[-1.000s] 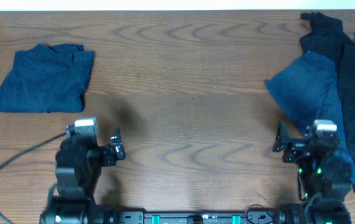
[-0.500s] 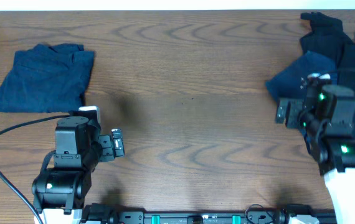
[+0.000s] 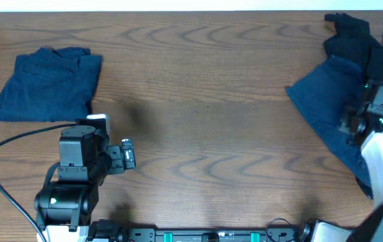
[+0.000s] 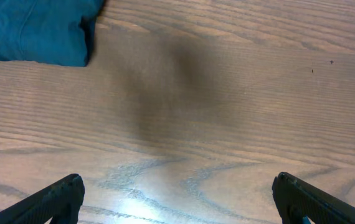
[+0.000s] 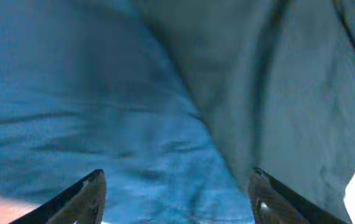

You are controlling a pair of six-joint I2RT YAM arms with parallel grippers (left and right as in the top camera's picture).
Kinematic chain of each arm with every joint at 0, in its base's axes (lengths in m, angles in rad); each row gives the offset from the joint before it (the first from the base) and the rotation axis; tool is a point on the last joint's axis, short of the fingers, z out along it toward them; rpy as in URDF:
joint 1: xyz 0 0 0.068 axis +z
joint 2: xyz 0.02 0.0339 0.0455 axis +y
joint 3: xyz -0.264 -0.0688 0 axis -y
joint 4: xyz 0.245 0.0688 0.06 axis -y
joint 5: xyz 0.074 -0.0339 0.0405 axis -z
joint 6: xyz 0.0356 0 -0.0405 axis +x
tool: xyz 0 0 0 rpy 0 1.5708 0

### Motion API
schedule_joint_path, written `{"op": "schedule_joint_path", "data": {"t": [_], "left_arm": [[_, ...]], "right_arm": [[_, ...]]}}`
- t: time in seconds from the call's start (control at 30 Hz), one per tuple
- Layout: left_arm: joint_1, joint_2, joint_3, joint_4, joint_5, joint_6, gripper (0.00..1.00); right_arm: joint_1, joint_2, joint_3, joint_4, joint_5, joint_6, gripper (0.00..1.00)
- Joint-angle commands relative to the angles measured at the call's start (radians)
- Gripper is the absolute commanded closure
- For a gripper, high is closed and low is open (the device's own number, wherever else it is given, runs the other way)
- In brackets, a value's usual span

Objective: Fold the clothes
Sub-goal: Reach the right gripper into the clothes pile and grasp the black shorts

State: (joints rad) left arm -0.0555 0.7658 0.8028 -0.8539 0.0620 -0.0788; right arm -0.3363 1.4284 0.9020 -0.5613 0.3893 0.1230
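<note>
A folded navy blue garment [image 3: 47,84] lies at the table's far left; its corner shows in the left wrist view [image 4: 34,31]. An unfolded pile lies at the right: a blue garment [image 3: 320,107] with black cloth [image 3: 351,32] behind it. My left gripper [image 3: 128,156] is open and empty over bare wood [image 4: 177,199], in front of the folded garment. My right gripper [image 3: 350,123] is open above the pile [image 5: 177,196]. Blue cloth [image 5: 90,118] and darker grey-blue cloth [image 5: 289,81] lie below its fingertips. I see nothing between its jaws.
The wooden table [image 3: 205,134] stretches between the two cloth areas. A black cable [image 3: 7,158] runs from the left arm toward the left edge. The pile reaches the table's right edge.
My right arm has swung down and to the right, from the pile's front edge to over the pile. My left arm shifted slightly a second ago and has held still since.
</note>
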Motion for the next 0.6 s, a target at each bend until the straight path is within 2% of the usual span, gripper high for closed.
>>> {"op": "schedule_joint_path", "data": {"t": [0.0, 0.3, 0.47, 0.5, 0.57], "left_arm": [[-0.003, -0.002, 0.023, 0.002, 0.008, -0.010, 0.02], [-0.003, -0.002, 0.023, 0.002, 0.009, -0.010, 0.02], [-0.003, -0.002, 0.023, 0.002, 0.009, -0.010, 0.02], [-0.003, -0.002, 0.023, 0.002, 0.008, -0.010, 0.02], [-0.003, -0.002, 0.023, 0.002, 0.009, -0.010, 0.02]], "right_arm": [[-0.063, 0.066, 0.016, 0.006, 0.101, 0.065, 0.28], [-0.162, 0.218, 0.016, 0.093, 0.101, 0.064, 0.31], [-0.193, 0.269, 0.016, 0.140, 0.101, 0.064, 0.41], [-0.198, 0.275, 0.016, 0.145, 0.101, 0.064, 0.46], [-0.205, 0.282, 0.016, 0.148, 0.107, 0.064, 0.76]]}}
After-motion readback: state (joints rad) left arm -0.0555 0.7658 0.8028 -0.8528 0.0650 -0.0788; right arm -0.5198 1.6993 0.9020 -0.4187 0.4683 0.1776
